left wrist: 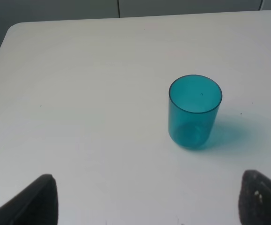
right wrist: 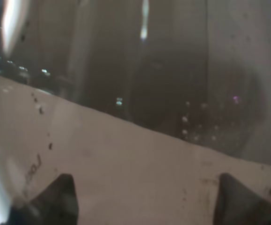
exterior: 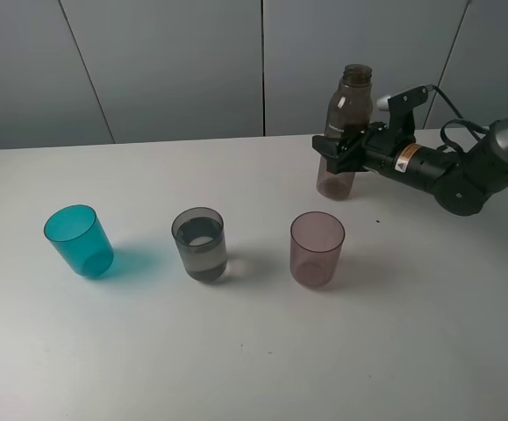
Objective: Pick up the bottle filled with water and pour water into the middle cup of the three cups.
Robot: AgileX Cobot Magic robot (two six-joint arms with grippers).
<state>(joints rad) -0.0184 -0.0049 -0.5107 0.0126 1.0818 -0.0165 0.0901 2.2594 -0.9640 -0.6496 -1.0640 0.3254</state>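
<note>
The smoky brown-grey bottle (exterior: 347,110) stands upright on the table at the back right, capless. My right gripper (exterior: 337,151) is closed around its middle from the right. In the right wrist view the bottle (right wrist: 149,93) fills the picture between the fingertips (right wrist: 60,199). The three cups stand in a row nearer the front: teal (exterior: 79,241) on the left, the smoky grey middle cup (exterior: 200,245) with some water in it, pinkish-mauve (exterior: 317,248) on the right. My left gripper (left wrist: 147,201) is open and empty, a little short of the teal cup (left wrist: 194,111).
The white table (exterior: 254,368) ends at a grey panelled wall behind. Its rounded back left corner (left wrist: 18,28) shows in the left wrist view. The right arm and its cable (exterior: 464,171) reach in over the table's right edge.
</note>
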